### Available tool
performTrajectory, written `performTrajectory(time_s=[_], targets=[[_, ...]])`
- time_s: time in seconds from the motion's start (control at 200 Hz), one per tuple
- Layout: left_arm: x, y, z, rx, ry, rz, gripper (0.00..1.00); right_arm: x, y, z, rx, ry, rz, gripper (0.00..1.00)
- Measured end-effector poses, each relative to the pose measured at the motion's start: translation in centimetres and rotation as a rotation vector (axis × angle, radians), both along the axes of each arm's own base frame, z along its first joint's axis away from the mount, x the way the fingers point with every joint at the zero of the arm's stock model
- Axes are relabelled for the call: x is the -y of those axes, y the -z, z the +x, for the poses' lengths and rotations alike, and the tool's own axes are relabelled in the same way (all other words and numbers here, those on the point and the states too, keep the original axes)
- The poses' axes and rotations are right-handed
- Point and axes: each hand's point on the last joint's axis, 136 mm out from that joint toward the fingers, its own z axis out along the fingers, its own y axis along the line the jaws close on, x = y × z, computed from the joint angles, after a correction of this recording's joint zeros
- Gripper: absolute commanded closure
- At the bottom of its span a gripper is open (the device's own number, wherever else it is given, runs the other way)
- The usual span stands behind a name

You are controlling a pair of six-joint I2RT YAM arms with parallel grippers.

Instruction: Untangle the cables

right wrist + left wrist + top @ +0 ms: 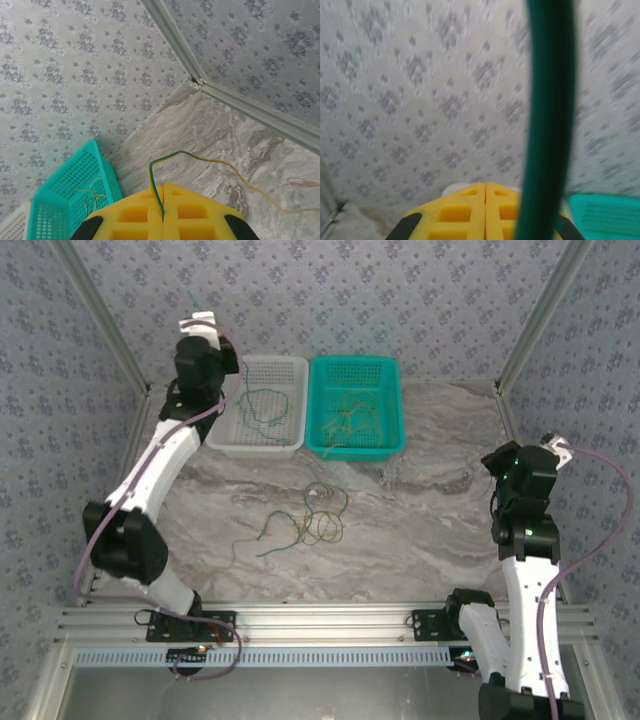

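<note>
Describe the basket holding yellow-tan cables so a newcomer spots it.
At the far edge of the marble table two mesh baskets sit side by side. It is the right-hand one, the teal basket; its neighbour, the white basket, holds dark green cables.

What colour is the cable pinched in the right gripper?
The cable is green at the right gripper, yellow farther out; right wrist view shows it best.

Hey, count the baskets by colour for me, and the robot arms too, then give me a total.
White basket: 1
Teal basket: 1
Robot arms: 2 (left arm, right arm)
Total: 4
</note>
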Motion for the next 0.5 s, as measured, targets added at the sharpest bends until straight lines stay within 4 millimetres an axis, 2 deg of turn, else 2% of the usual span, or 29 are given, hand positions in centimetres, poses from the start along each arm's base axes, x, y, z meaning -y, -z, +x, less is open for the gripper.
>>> performTrajectory(time_s=[0.1,0.26,0.5], targets=[[0.1,4.3,2.5,-0.103,-0.042,0.071,1.00,-0.7,0.1,0.3,-0.009,-0.027,-0.021,1.00],[0.8,8.5,5.4,-0.212,-0.067,0.155,1.00,-1.5,-0.1,0.6,-0.005,-0.058,-0.038,1.00],[4.5,14.8,9.3,-0.388,-0.029,0.270,1.00,-3.9,1.0,1.9,-0.051,-0.151,-0.071,1.00]])
